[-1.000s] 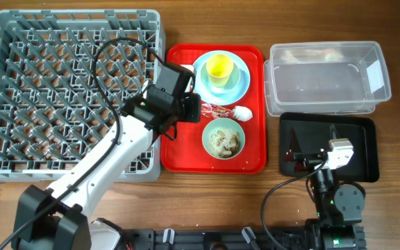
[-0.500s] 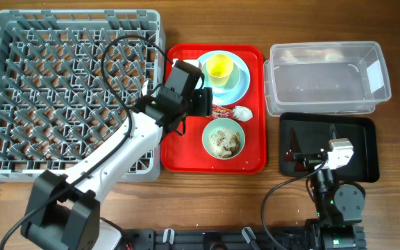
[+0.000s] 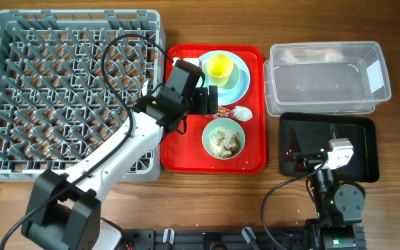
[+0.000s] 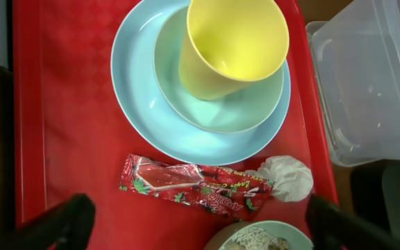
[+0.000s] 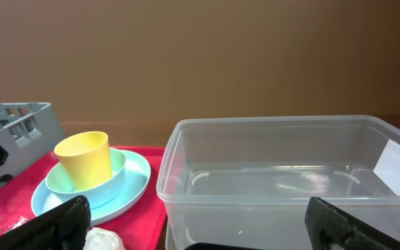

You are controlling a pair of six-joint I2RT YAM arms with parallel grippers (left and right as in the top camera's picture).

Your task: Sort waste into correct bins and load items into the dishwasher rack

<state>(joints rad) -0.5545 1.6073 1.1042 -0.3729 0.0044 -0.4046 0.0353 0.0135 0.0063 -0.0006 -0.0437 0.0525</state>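
Left wrist view: hovers with left gripper [image 4: 196, 208] spread wide, snack wrapper [image 4: 193, 186] just ahead, long axis lying finger to finger; leaves right gripper [image 5: 196, 205], equally open, farther off.

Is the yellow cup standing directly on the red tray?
No, the yellow cup stands inside a mint bowl that sits on the blue plate, so it does not touch the red tray.

A wooden table [image 3: 394, 208] of warm brown boards with clear grain lay under even light that cast only soft shadows. Behind its far edge, seen from the right wrist view, stood a plain, dull brown wall [image 5: 200, 55].
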